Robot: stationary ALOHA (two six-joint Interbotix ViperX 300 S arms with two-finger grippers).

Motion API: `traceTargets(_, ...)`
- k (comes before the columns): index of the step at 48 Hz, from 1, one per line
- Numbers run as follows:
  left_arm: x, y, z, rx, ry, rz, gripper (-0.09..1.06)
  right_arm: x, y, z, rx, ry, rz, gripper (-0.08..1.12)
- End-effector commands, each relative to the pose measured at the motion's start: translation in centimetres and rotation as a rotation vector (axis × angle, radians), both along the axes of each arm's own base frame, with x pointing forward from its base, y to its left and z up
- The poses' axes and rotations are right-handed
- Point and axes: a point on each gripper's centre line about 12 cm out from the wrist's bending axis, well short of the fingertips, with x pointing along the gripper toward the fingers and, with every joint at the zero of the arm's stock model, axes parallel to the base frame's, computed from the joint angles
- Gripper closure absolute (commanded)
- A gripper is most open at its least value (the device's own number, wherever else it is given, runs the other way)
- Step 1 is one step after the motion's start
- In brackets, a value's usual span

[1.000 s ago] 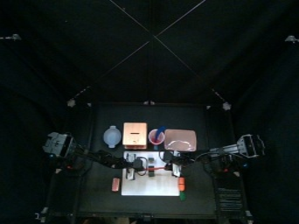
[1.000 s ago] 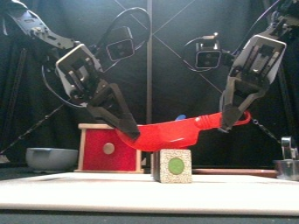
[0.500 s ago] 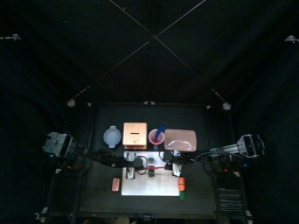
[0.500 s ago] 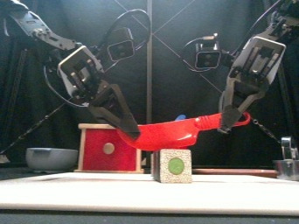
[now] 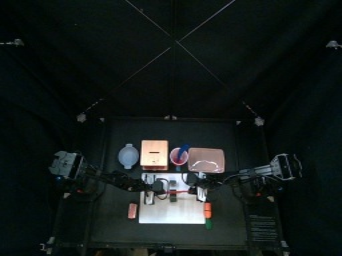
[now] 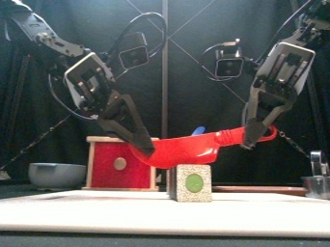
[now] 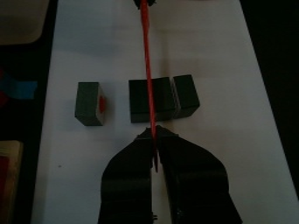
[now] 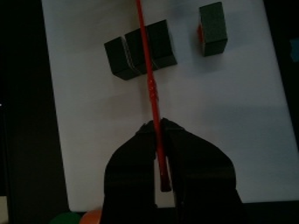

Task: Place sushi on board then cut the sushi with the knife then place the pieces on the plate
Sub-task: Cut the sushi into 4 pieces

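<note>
The left end effector (image 6: 145, 147) is closed narrow on one end of the red knife (image 6: 200, 147), and the right end effector (image 6: 252, 138) is clamped on the other end. Each wrist view shows a pair of jaws pinched tight on the thin blade, which runs edge-on away from them. The knife hangs tilted between the two arms, over the middle of the board (image 6: 154, 207).

The sushi (image 6: 194, 181) lies on the board, right under the blade. From the front the knife's lower edge sits at the top of the near block, and I cannot tell if they touch. In the left wrist view the blade crosses a cluster (image 7: 162, 98) of joined dark blocks, at least two of them. One lone block (image 7: 86, 101) stands apart beside the cluster, also on the board.

The surface (image 5: 227, 135) is black, with one white board near its front edge. Behind the board stand four things in a row:
- one blue-grey bowl (image 5: 127, 155) toward the left
- one wooden box (image 5: 155, 153) with a red front
- one red cup (image 5: 179, 155)
- one pink tray (image 5: 206, 158) toward the right

One toy (image 5: 132, 210) lies just off the board's left edge, and a second toy (image 5: 210, 210) just off its right edge. A black curtain (image 5: 171, 60) closes the back of the booth.
</note>
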Motion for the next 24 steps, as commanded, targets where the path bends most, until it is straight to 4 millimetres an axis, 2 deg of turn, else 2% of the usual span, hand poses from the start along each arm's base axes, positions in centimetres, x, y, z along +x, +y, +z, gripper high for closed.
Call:
traceTargets(1, 0.5, -0.2, 0.5, -0.005, -0.016, 0.001, 0.56, 0.1, -0.2, 0.3, 0.007, -0.010, -0.014, 0.72)
traceTargets(24, 0.4, -0.2, -0.6, -0.018, 0.017, 0.016, 0.56, 0.4, 0.1, -1.4, 0.024, 0.041, -0.025, 0.72)
